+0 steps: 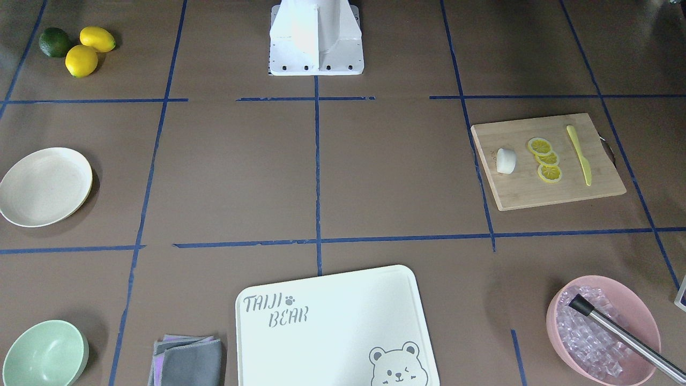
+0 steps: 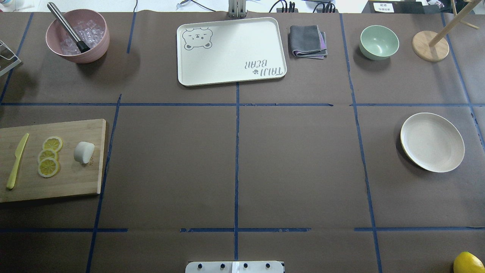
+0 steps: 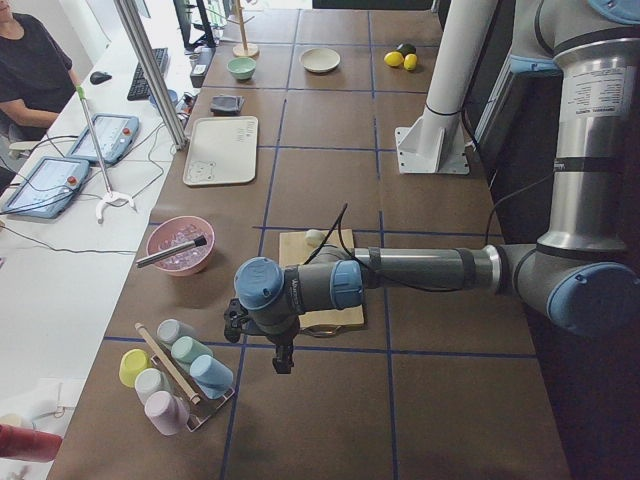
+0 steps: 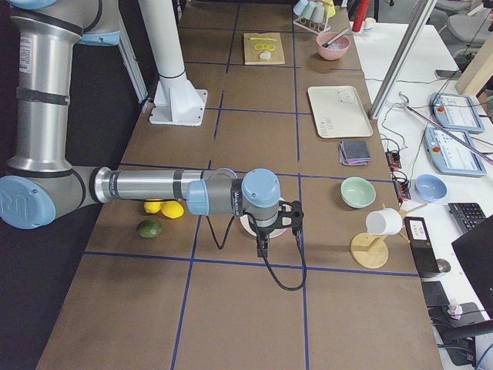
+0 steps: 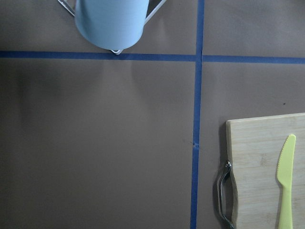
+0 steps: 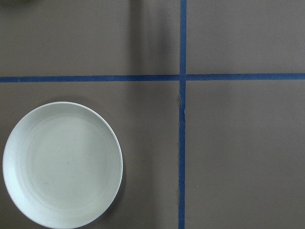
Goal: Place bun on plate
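Note:
The bun (image 2: pixel 83 151) is a small white lump lying on a wooden cutting board (image 2: pixel 75 182) at the table's left, beside lemon slices (image 2: pixel 48 155); it also shows as the bun (image 1: pixel 506 161). The cream plate (image 2: pixel 432 142) sits bare on the table's right, and the right wrist view looks down on the plate (image 6: pixel 62 164). My left gripper (image 3: pixel 283 360) hangs beyond the board's end, near a rack of cups. My right gripper (image 4: pixel 262 248) hovers by the plate's edge. Both grippers show only in the side views, so I cannot tell whether they are open or shut.
A yellow knife (image 2: pixel 17 161) lies on the board. A pink bowl of ice (image 2: pixel 77 36), a bear-printed board (image 2: pixel 231 51), a grey cloth (image 2: pixel 307 41) and a green bowl (image 2: pixel 379 42) line the far edge. Lemons and a lime (image 1: pixel 80 48) lie near the plate.

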You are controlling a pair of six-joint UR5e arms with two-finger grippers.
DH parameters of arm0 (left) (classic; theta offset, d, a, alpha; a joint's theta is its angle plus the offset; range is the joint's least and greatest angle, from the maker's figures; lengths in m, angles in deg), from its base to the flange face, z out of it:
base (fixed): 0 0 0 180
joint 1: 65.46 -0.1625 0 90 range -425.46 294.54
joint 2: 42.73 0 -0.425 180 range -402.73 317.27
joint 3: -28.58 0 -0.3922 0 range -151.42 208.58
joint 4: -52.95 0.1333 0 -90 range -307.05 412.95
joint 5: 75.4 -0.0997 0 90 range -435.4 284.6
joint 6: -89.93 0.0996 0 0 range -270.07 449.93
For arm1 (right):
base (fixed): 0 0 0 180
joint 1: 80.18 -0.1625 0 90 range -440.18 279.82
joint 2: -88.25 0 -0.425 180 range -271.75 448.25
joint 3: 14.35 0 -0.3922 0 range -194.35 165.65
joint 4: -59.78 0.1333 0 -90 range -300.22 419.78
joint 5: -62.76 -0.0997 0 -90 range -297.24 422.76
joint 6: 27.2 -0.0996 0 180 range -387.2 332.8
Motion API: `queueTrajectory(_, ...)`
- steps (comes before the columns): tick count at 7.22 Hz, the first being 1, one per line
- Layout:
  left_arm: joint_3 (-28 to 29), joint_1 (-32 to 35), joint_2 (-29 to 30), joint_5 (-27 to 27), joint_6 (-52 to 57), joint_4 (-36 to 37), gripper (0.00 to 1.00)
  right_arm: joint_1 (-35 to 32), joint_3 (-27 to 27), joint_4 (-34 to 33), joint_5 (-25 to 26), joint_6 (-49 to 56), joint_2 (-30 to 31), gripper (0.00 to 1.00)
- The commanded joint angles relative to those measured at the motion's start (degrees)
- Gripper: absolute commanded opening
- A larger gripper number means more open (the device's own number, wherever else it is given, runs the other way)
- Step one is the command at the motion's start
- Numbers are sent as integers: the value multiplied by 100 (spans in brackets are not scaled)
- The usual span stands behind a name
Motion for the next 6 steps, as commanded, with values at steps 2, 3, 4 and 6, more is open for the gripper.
queueTrajectory(2, -24, -24, 0, 11, -1, -14, 100, 0, -20, 26, -13, -60, -14, 100)
queueTrajectory(3, -24, -24, 0, 11, -1, -5, 100, 9, -28, 52, 4, -52, -31, 100)
queueTrajectory(4, -33, -24, 0, 20, -1, -5, 100, 18, -20, 70, -13, -69, -58, 100)
queueTrajectory(6, -33, -24, -9, 20, 8, -14, 100, 61, -28, 44, -57, -60, -319, 100)
